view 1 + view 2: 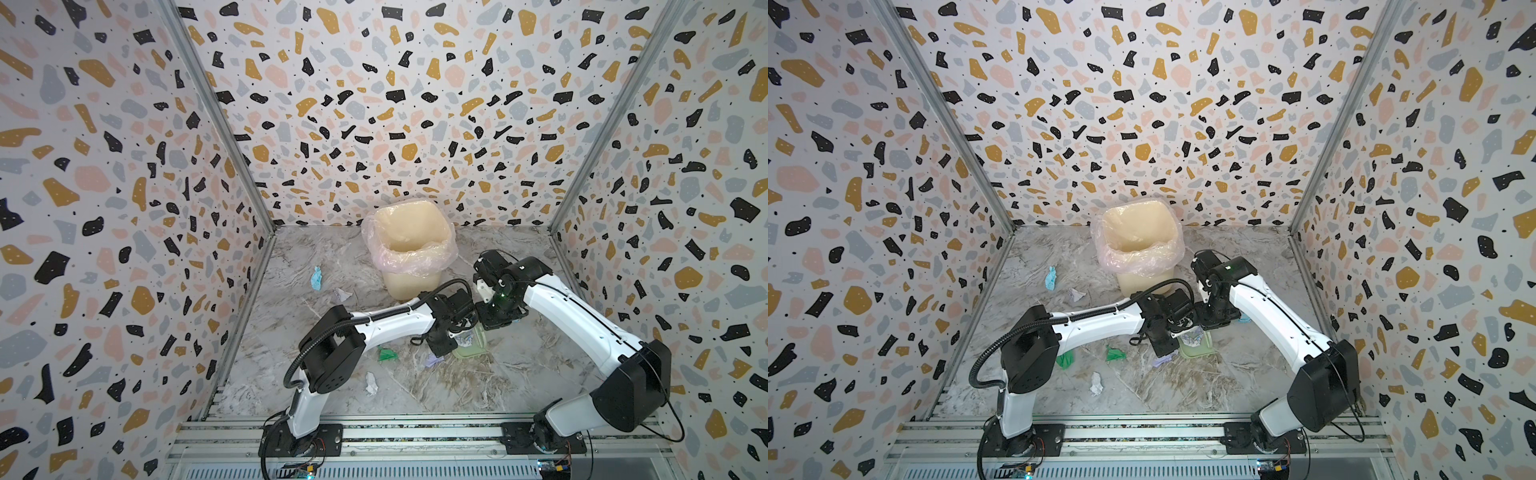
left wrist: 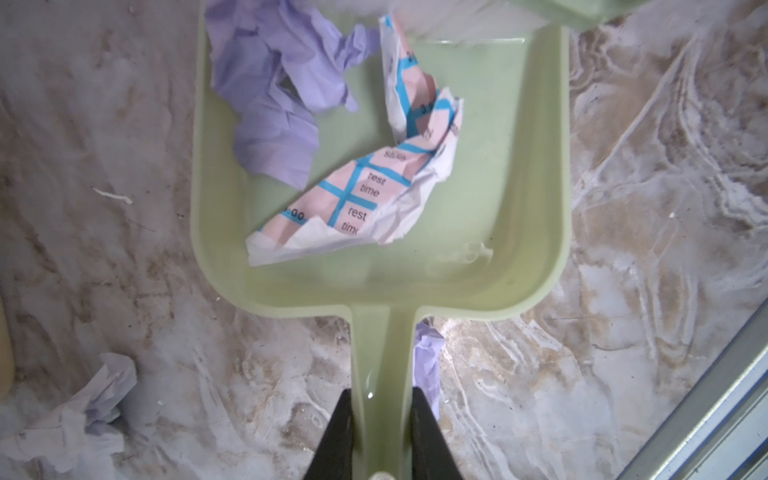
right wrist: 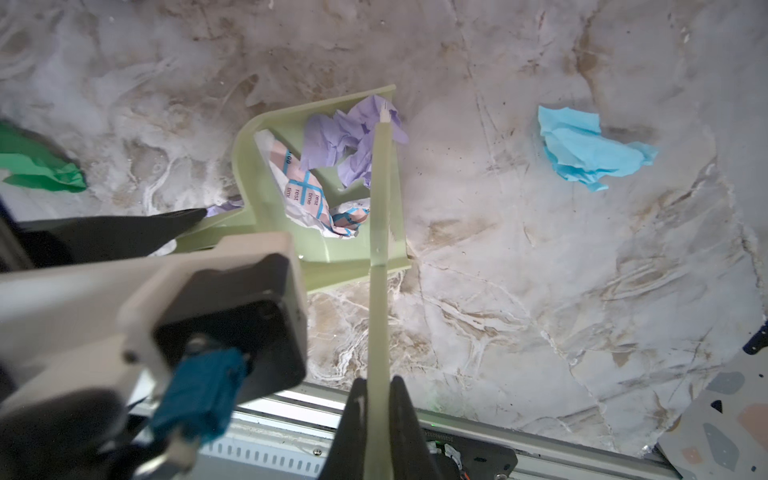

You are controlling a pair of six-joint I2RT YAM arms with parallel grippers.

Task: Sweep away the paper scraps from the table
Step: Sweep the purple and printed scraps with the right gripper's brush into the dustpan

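in both top views your grey-white marble-patterned worktop (image 1: 519,374) carries a cream plastic bin (image 1: 407,286) with a thin pink liner at the far side. the small crumpled paper scraps (image 1: 370,383) lie over the worktop's left and middle: a light blue scrap (image 1: 316,278) left of the bin, a whitish scrap (image 1: 343,294) near it, and a green scrap (image 1: 386,354) nearer you. your white left arm (image 1: 395,322) and white right arm (image 1: 582,324) meet over a pale green plastic dustpan (image 1: 471,351) lying on the worktop. in a top view a second green scrap (image 1: 1065,359) shows beside the left arm.

in the left wrist view your left claw (image 2: 382,399) is pinching the dustpan's handle between its black fingers (image 2: 336,432). inside the pan lie a lilac tissue scrap (image 2: 274,95) and a white printed scrap (image 2: 365,178) with pink and blue boxes, side by side. a pale green plastic brush (image 2: 573,10) sits at the pan's open edge, its white bristles blurred. a small lilac bit (image 2: 428,361) lies on the worktop just beside the handle.

in the right wrist view your right claw (image 3: 378,386) is pressed tight on the brush's thin handle. the brush head reaches into the pan's mouth against the lilac tissue scrap. another light blue scrap (image 3: 590,145) lies on bare worktop, apart from the pan.
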